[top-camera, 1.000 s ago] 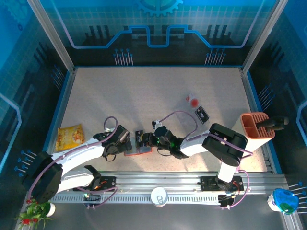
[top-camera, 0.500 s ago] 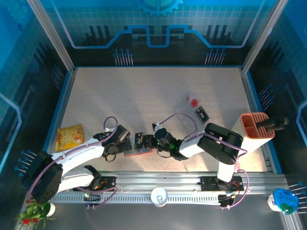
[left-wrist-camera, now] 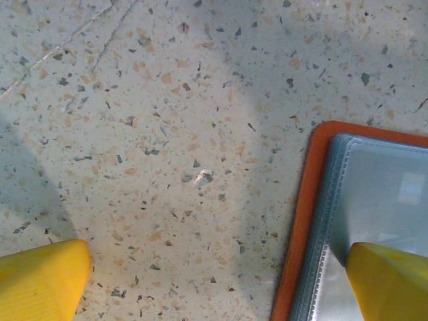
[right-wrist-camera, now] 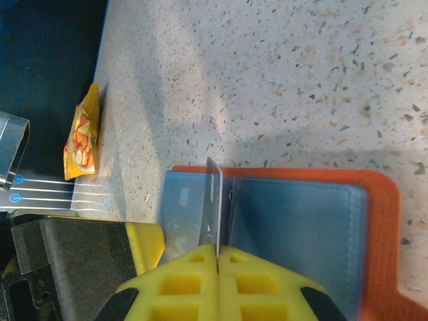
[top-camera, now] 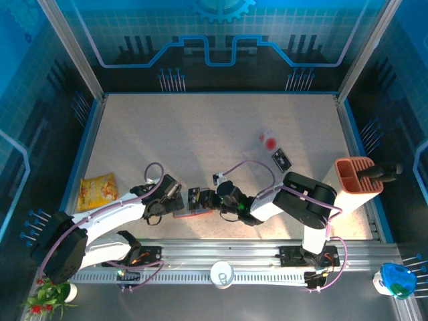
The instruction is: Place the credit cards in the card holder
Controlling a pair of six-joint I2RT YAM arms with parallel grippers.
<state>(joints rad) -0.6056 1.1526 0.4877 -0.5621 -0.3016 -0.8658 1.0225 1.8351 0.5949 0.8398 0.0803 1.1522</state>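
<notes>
Since a second ago the right arm has drawn a little leftward and toward the near edge, leaving the right hand (top-camera: 198, 198) over the card holder (top-camera: 194, 213), while the left hand (top-camera: 170, 196) has kept its place just beside it. From above, the card holder is a red-orange sliver on the tabletop (top-camera: 200, 127) between the two hands. A dark card (top-camera: 283, 158) and a pink-red card (top-camera: 269, 140) lie well apart from it to the right. A terracotta bin (top-camera: 358, 179) stands at the right edge and a yellow snack bag (top-camera: 97, 191) lies at the left. How either hand stands cannot be told from up here. The left wrist view adds that the left hand (left-wrist-camera: 214, 281) is spread wide: one yellow fingertip (left-wrist-camera: 40, 277) is over bare tabletop, the other over a clear pocket of the open card holder (left-wrist-camera: 301, 221). The right wrist view shows the right hand (right-wrist-camera: 217, 249) pinched tight on a credit card (right-wrist-camera: 217, 204). The card is seen edge-on, upright over the seam between a pale clear pocket and a blue-grey one. Whether its lower edge has entered a pocket cannot be told. This view also catches one yellow finger of the left hand (right-wrist-camera: 144, 242) at the card holder's left edge, and the snack bag (right-wrist-camera: 80, 137) beyond, its print too small to read.
</notes>
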